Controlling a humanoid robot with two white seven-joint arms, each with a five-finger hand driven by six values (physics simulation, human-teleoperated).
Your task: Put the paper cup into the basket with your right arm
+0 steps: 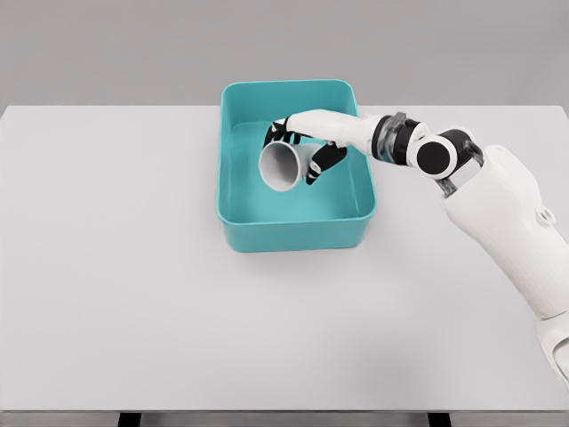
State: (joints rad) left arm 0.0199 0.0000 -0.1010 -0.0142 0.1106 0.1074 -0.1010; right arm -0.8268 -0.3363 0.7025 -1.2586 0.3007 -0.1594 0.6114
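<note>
A teal rectangular basket [293,233] sits on the white table, just behind its middle. My right arm reaches in from the right and its hand [302,147] hangs over the basket's inside. The hand's dark fingers [322,164] are curled around a white paper cup [284,165]. The cup lies tilted on its side with its open mouth facing the lower left, held above the basket floor. Whether the cup touches the floor cannot be told. The left arm does not show.
The white table [133,285] stretches wide to the left and in front of the basket. My right forearm [507,213] crosses the table's right side. A grey wall stands behind the table's far edge.
</note>
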